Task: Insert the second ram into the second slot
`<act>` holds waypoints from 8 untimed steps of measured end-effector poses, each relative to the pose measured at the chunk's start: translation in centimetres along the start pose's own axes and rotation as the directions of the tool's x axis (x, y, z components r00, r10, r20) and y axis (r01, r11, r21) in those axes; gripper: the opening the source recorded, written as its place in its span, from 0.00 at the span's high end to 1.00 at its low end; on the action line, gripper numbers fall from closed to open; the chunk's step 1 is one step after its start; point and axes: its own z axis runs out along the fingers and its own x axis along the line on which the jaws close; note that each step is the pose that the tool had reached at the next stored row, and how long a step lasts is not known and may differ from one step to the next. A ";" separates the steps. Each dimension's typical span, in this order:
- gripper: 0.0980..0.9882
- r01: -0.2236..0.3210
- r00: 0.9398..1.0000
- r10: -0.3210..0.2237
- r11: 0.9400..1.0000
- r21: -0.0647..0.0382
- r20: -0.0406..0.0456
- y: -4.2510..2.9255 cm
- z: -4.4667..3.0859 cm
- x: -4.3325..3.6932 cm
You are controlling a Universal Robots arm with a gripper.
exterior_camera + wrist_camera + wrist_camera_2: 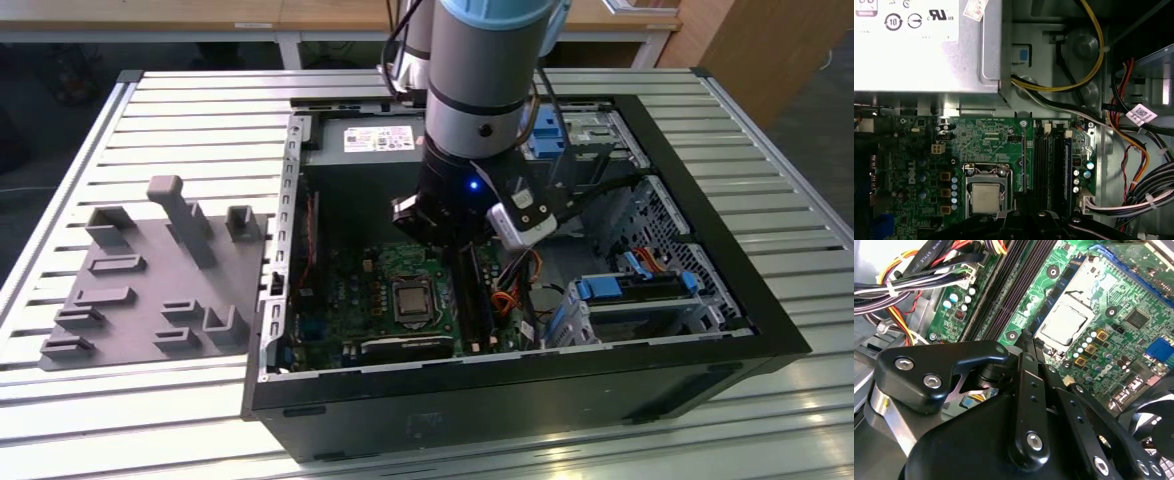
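Gripper [458,240] down inside the open computer case [747,300], low over the motherboard [340,295]. The jaws are narrow, pinched on the second ram [1025,160]. In the first wrist view the ram appears edge-on as a thin strip running out from the gripper [1019,216]. It lies parallel to the RAM slots [1046,165], between them and the CPU socket [985,196], just beside the nearest slot. Can't tell if its lower edge touches the board. In the second wrist view the gripper [1028,342] tip sits between the dark RAM slots [1004,290] and the CPU socket [1066,322]. Bundled cables [1136,175] are on the far side of the slots. The case stands on a slatted metal table [187,110]. A grey fixture plate [147,290] is at the exterior view's left, apart from the case.
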 end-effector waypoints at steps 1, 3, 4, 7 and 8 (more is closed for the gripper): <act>0.98 0.000 1.000 0.000 1.000 0.000 0.000 -0.08 0.13 0.00; 0.98 0.000 1.000 0.000 1.000 0.000 0.000 -0.26 0.33 -0.01; 0.98 0.000 1.000 0.000 1.000 0.000 0.000 -0.28 0.43 -0.01; 0.98 0.000 1.000 0.000 1.000 0.000 0.000 -0.29 0.61 0.00; 0.98 0.000 1.000 0.000 1.000 0.000 0.000 -0.29 0.64 0.00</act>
